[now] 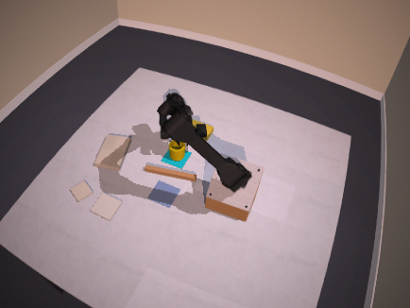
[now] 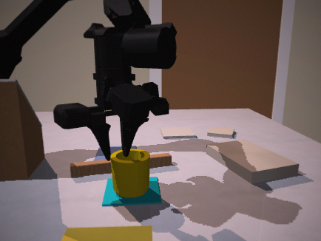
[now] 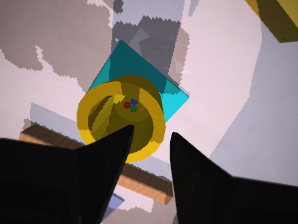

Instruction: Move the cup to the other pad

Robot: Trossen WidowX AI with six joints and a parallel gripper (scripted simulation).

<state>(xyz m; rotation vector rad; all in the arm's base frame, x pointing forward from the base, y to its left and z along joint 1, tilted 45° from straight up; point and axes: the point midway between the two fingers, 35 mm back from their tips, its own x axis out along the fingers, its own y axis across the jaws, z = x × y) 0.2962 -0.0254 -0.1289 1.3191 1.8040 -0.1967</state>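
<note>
Pincer (image 2: pixel 115 155) upright, tips astride cup (image 2: pixel 130 177) rim, parted, ungripping.

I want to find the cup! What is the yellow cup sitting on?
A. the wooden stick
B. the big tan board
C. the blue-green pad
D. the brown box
C: the cup stands upright on the blue-green pad, with the stick behind it.

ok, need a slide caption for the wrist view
Open end effector above the yellow cup standing on the teal pad, three marbles inside.
</note>
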